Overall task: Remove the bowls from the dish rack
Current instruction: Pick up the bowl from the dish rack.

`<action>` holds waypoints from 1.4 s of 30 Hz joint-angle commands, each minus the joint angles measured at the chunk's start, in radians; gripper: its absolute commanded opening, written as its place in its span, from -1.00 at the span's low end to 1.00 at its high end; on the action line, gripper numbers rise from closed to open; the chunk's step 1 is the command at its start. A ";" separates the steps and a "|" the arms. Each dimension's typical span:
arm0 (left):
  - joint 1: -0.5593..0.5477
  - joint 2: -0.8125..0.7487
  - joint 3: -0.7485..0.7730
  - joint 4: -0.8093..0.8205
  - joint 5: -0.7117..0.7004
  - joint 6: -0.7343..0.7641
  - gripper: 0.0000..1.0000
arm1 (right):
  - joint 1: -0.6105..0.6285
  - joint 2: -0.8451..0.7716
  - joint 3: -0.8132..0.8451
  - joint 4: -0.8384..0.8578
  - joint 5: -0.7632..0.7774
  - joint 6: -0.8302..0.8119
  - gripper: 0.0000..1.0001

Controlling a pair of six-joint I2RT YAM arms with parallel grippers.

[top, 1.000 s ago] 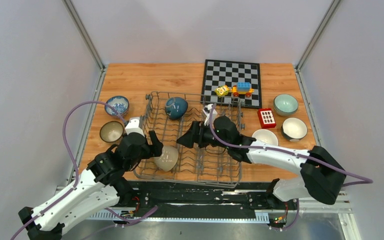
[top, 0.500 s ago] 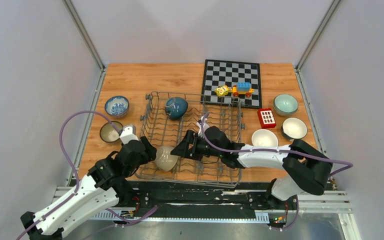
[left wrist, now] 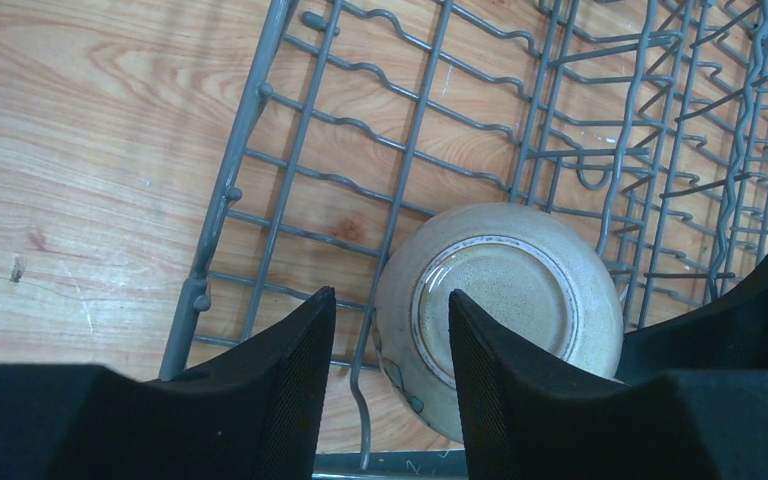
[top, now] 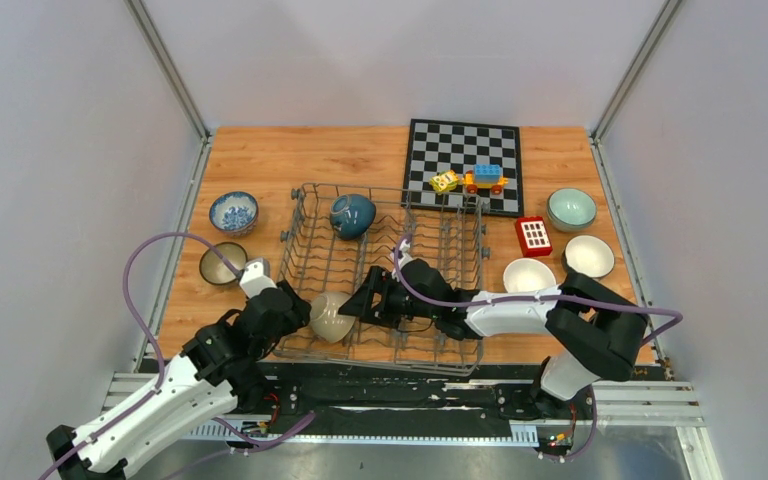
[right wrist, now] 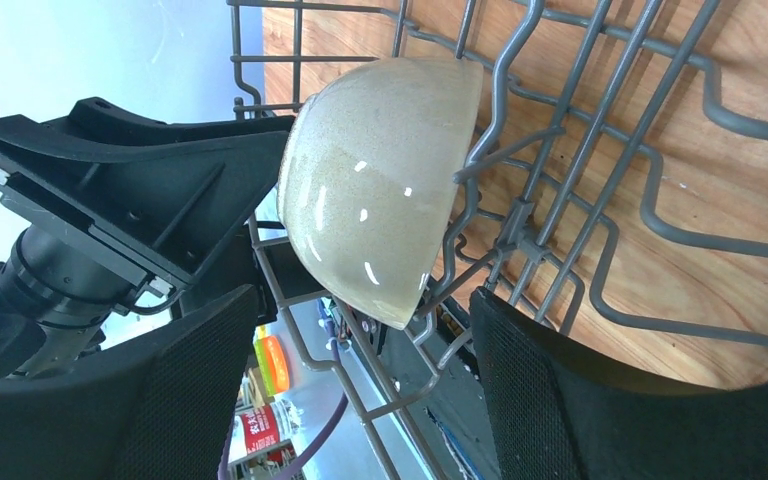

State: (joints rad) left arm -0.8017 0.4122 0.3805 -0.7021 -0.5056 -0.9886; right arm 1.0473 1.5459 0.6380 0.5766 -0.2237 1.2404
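A beige bowl [top: 332,316] stands on its side in the near left corner of the grey wire dish rack [top: 450,240]. Its foot ring faces my left gripper [top: 305,312]. In the left wrist view the bowl [left wrist: 500,300] has its left side and a rack wire between the half-narrowed jaws of that gripper [left wrist: 390,295]; the left finger [left wrist: 290,380] stands apart from it. My right gripper [top: 355,303] reaches in from the right, open wide, the bowl [right wrist: 380,210] just ahead of its fingertips [right wrist: 365,298]. A dark teal bowl [top: 352,214] leans at the rack's far side.
On the table left of the rack sit a blue-and-white bowl [top: 233,211] and a brown bowl [top: 222,263]. To the right are two white bowls [top: 529,275] [top: 589,256], a celadon bowl [top: 571,208] and a red block [top: 533,235]. A chessboard [top: 460,150] carries toy blocks [top: 484,178].
My left gripper's jaws have narrowed in front of the beige bowl's base. The right gripper has moved left and nearer, up to the same bowl, staying open.
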 commanded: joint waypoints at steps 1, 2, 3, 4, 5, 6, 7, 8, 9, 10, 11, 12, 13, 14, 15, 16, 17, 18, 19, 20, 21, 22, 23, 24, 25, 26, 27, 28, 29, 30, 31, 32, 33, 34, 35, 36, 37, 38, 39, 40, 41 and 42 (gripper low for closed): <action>0.001 0.008 -0.030 0.051 -0.013 -0.026 -0.05 | 0.011 0.010 0.030 0.020 0.039 -0.003 0.59; 0.001 0.008 -0.034 0.055 -0.013 -0.026 -0.06 | 0.012 0.010 0.032 0.020 0.043 -0.007 0.57; 0.001 0.008 -0.036 0.058 -0.012 -0.025 -0.07 | 0.012 0.010 0.032 0.023 0.044 -0.009 0.54; 0.000 0.009 -0.039 0.062 -0.012 -0.024 -0.07 | 0.011 0.011 0.032 0.031 0.043 -0.010 0.51; 0.001 0.009 -0.040 0.065 -0.012 -0.020 -0.07 | 0.011 0.016 0.033 0.039 0.040 -0.010 0.48; 0.001 0.011 -0.041 0.067 -0.013 -0.019 -0.07 | 0.011 0.019 0.034 0.050 0.038 -0.009 0.45; 0.001 0.013 -0.041 0.067 -0.013 -0.017 -0.08 | 0.011 0.025 0.034 0.061 0.033 -0.008 0.42; 0.001 0.015 -0.040 0.070 -0.012 -0.014 -0.08 | 0.011 0.028 0.035 0.068 0.031 -0.009 0.40; 0.001 0.016 -0.041 0.071 -0.012 -0.011 -0.08 | 0.011 0.032 0.039 0.067 0.029 -0.011 0.39; 0.001 0.019 -0.041 0.074 -0.011 -0.009 -0.09 | 0.012 0.036 0.042 0.066 0.025 -0.012 0.38; 0.001 0.021 -0.042 0.075 -0.010 -0.007 -0.09 | 0.010 0.039 0.044 0.069 0.024 -0.012 0.37; 0.001 0.023 -0.043 0.079 -0.008 -0.004 -0.09 | 0.009 0.043 0.046 0.073 0.022 -0.012 0.35; 0.001 0.026 -0.044 0.082 -0.005 -0.004 -0.10 | 0.009 0.046 0.048 0.076 0.019 -0.012 0.33; 0.001 0.029 -0.045 0.085 -0.002 -0.003 -0.10 | 0.010 0.050 0.050 0.079 0.016 -0.012 0.30; 0.001 0.030 -0.046 0.087 0.001 -0.002 -0.11 | 0.010 0.050 0.051 0.082 0.015 -0.012 0.28; 0.001 0.032 -0.047 0.088 0.004 -0.001 -0.11 | 0.010 0.050 0.051 0.087 0.016 -0.012 0.25; 0.001 0.033 -0.047 0.087 0.006 -0.001 -0.12 | 0.010 0.050 0.049 0.091 0.016 -0.013 0.22; 0.001 0.034 -0.047 0.089 0.007 0.000 -0.13 | 0.010 0.048 0.048 0.095 0.015 -0.012 0.20; 0.001 0.034 -0.048 0.090 0.007 0.002 -0.13 | 0.010 0.047 0.048 0.098 0.014 -0.012 0.18; 0.001 0.033 -0.049 0.091 0.007 0.002 -0.14 | 0.010 0.046 0.048 0.099 0.012 -0.014 0.16; 0.000 0.034 -0.051 0.094 0.009 0.002 -0.15 | 0.010 0.046 0.048 0.102 0.011 -0.016 0.14; 0.000 0.034 -0.053 0.096 0.011 0.004 -0.15 | 0.010 0.047 0.048 0.107 0.009 -0.015 0.12; 0.001 0.035 -0.056 0.101 0.014 0.004 -0.16 | 0.010 0.049 0.047 0.113 0.008 -0.016 0.11; 0.001 0.036 -0.058 0.107 0.018 0.004 -0.17 | 0.010 0.052 0.045 0.122 0.005 -0.016 0.09; 0.001 0.037 -0.061 0.111 0.021 0.004 -0.17 | 0.009 0.056 0.045 0.133 0.002 -0.014 0.08; 0.001 0.039 -0.062 0.114 0.026 0.002 -0.18 | 0.010 0.060 0.044 0.144 -0.001 -0.012 0.06; 0.001 0.041 -0.064 0.116 0.028 0.002 -0.19 | 0.010 0.065 0.045 0.154 -0.005 -0.013 0.05; 0.001 0.045 -0.064 0.118 0.029 0.002 -0.19 | 0.010 0.069 0.048 0.162 -0.011 -0.013 0.04; 0.001 0.048 -0.066 0.120 0.031 0.002 -0.19 | 0.009 0.078 0.053 0.171 -0.020 -0.014 0.03; 0.001 0.049 -0.066 0.120 0.031 0.003 -0.20 | 0.009 0.087 0.060 0.179 -0.029 -0.014 0.02; 0.001 0.051 -0.066 0.119 0.030 0.004 -0.20 | 0.009 0.093 0.067 0.187 -0.036 -0.014 0.01; 0.001 0.051 -0.067 0.121 0.031 0.003 -0.20 | 0.010 0.102 0.072 0.194 -0.042 -0.014 0.00; 0.001 0.051 -0.068 0.120 0.031 0.004 -0.20 | 0.010 0.108 0.078 0.197 -0.048 -0.013 -0.01; 0.001 0.050 -0.066 0.119 0.032 0.004 -0.21 | 0.010 0.115 0.084 0.199 -0.051 -0.015 -0.03; 0.001 0.050 -0.066 0.118 0.030 0.006 -0.21 | 0.010 0.121 0.087 0.205 -0.053 -0.016 -0.04; 0.001 0.050 -0.066 0.117 0.031 0.007 -0.21 | 0.010 0.126 0.091 0.210 -0.056 -0.016 -0.05; 0.001 0.047 -0.066 0.116 0.029 0.007 -0.21 | 0.010 0.131 0.093 0.216 -0.058 -0.015 -0.07; 0.001 0.048 -0.067 0.114 0.030 0.007 -0.21 | 0.009 0.136 0.095 0.225 -0.061 -0.015 -0.09; 0.001 0.047 -0.068 0.113 0.028 0.007 -0.21 | 0.010 0.141 0.096 0.236 -0.063 -0.013 -0.10; 0.001 0.046 -0.069 0.111 0.027 0.007 -0.21 | 0.009 0.149 0.097 0.247 -0.066 -0.012 -0.11; 0.001 0.046 -0.070 0.111 0.028 0.007 -0.21 | 0.010 0.154 0.098 0.258 -0.069 -0.012 -0.12; 0.001 0.045 -0.071 0.111 0.028 0.007 -0.21 | 0.010 0.158 0.097 0.266 -0.071 -0.011 -0.13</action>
State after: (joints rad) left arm -0.7979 0.4500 0.3351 -0.5774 -0.5255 -0.9821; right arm 1.0470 1.6779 0.6983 0.7364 -0.2695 1.2343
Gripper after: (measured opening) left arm 0.395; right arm 0.448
